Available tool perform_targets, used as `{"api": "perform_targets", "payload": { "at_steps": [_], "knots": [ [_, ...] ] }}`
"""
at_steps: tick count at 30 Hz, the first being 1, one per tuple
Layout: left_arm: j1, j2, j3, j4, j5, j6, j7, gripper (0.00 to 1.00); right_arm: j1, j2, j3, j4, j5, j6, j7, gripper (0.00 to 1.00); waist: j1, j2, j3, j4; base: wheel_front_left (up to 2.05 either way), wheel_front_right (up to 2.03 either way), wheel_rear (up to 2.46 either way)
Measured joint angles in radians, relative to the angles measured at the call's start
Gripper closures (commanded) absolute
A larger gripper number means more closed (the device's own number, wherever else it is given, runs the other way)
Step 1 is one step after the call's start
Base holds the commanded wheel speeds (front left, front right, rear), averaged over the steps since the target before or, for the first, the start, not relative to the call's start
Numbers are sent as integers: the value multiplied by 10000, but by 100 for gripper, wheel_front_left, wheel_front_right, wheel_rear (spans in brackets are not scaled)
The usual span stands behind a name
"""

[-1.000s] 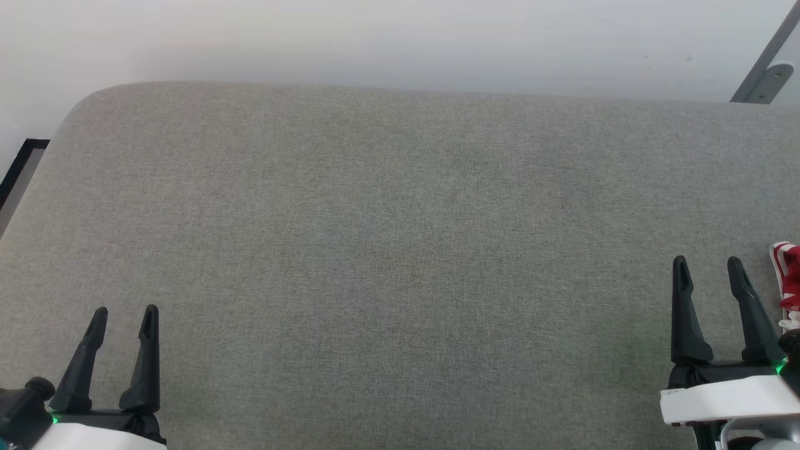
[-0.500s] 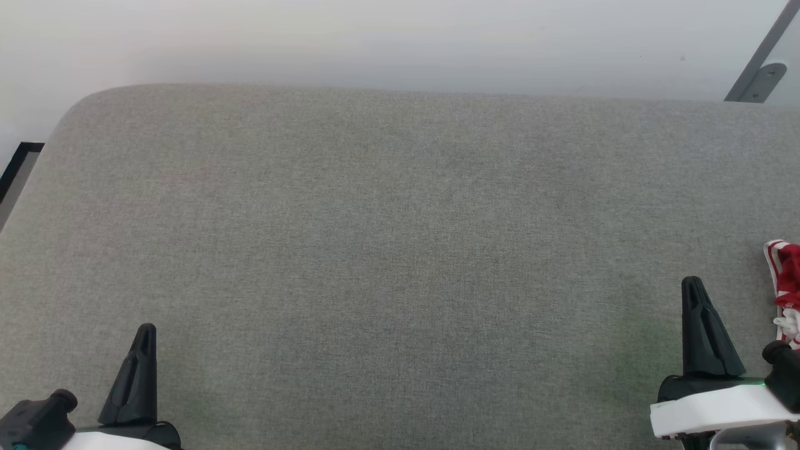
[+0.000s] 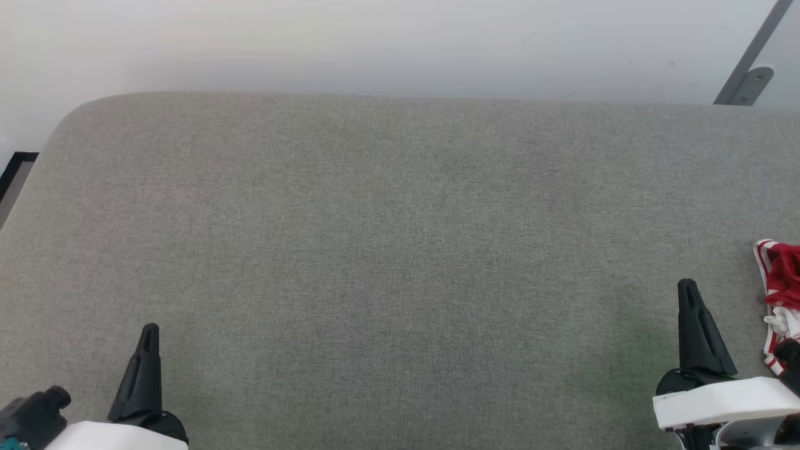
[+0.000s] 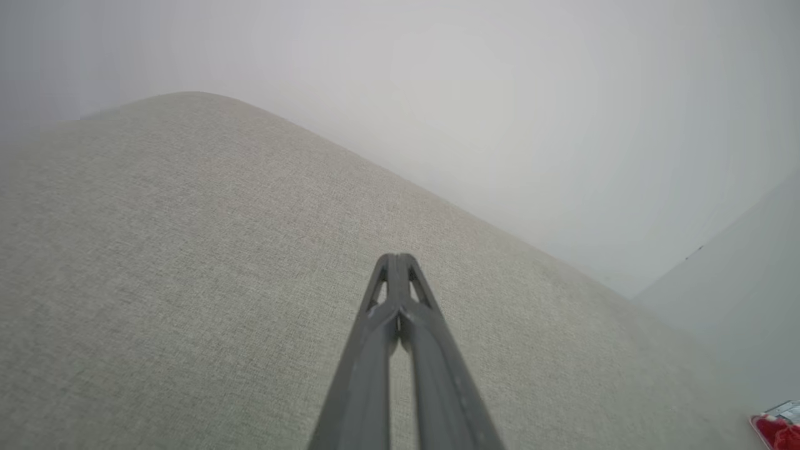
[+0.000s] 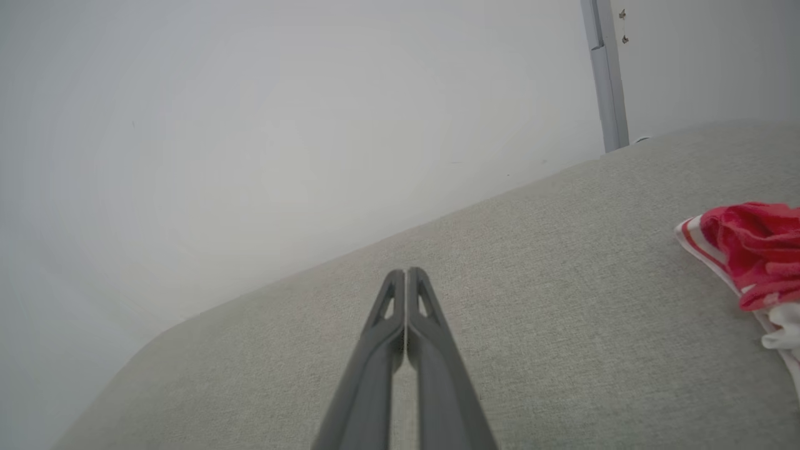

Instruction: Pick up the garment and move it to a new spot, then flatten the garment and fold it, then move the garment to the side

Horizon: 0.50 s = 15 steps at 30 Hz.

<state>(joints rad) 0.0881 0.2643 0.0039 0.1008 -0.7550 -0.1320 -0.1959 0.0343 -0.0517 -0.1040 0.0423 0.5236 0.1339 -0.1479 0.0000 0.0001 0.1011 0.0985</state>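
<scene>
Over the near left part of the grey bench (image 3: 400, 219), the left pincer (image 3: 150, 331) hangs with its fingers pressed together, pinching nothing. Over the bench's near right part, the right pincer (image 3: 687, 289) is likewise pressed together and empty. The garment (image 3: 781, 275), a crumpled red heap with striped trim, lies on the bench's right side, just beyond that pincer and untouched. Past the bench's far edge stands a pale wall (image 3: 375, 44).

Head view looks steeply down from above onto the grey fabric bench (image 3: 400, 250), white wall (image 3: 400, 44) along the top. Wrist views sit low, near the bench, looking along the left claw (image 4: 398, 257) and right claw (image 5: 407, 272) toward that wall. All three share the red garment (image 3: 781, 269) at right.
</scene>
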Motion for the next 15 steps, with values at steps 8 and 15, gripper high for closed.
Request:
{"api": "perform_targets", "payload": {
  "at_steps": [8, 15],
  "knots": [
    [-222, -188, 58, 192, -1026, 0, 299, 100, -130, -52, 58, 234, 1285, -2, 234, 100, 0, 0, -70, -70, 0, 0, 0],
    [-387, -372, 125, 316, -1835, 0, 562, 100, -248, -90, 92, 403, 2320, -2, 424, 100, 0, 0, -132, -132, 0, 0, 0]
  ]
}}
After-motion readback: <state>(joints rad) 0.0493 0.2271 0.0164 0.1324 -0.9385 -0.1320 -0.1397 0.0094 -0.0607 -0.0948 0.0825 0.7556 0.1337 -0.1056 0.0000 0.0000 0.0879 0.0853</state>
